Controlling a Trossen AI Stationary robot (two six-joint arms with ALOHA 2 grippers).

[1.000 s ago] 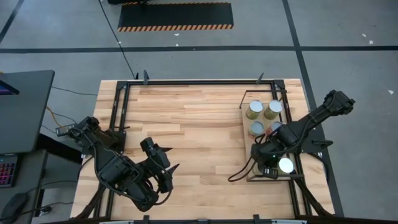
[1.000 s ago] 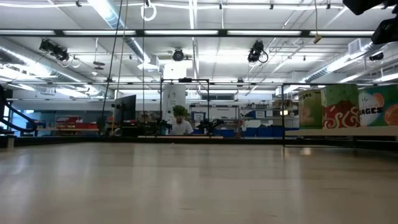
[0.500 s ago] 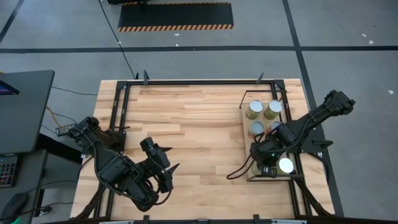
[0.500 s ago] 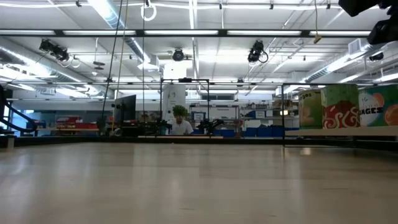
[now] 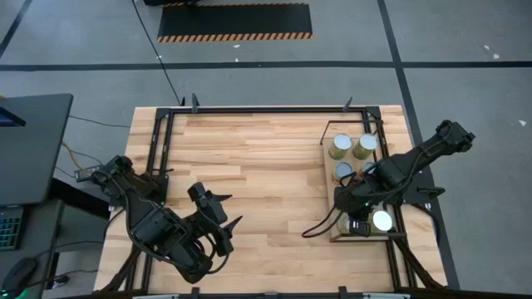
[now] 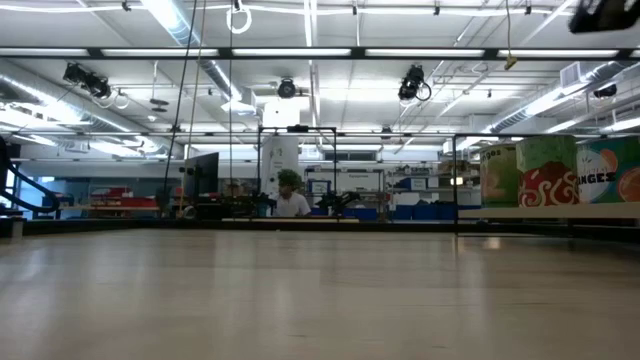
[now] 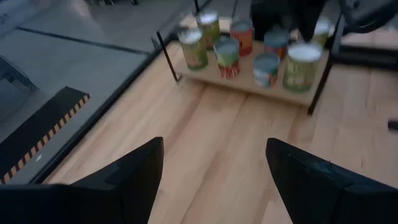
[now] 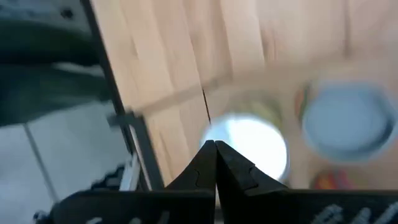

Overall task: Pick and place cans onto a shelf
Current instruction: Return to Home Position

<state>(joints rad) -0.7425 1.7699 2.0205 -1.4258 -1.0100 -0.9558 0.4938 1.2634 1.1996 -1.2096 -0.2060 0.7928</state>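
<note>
Several cans stand upright on the shelf at the table's right side, among them two olive-sided ones at its far end and a bright white-topped one at its near end. The left wrist view shows the cans in rows on the shelf. The low view shows labelled cans at the right. My right gripper is shut above the white-topped can, holding nothing. At the near left of the table my left gripper hovers open, with nothing between its fingers.
A black metal frame runs round the tabletop. A dark cable loops from the right arm beside the shelf's near corner. Bare wood lies between the two arms. A black desk stands off the table's left edge.
My right gripper has risen straight up above the shelf's near cans, staying shut; in the low view its arm has nearly left the top of the picture. The cans have kept their places.
</note>
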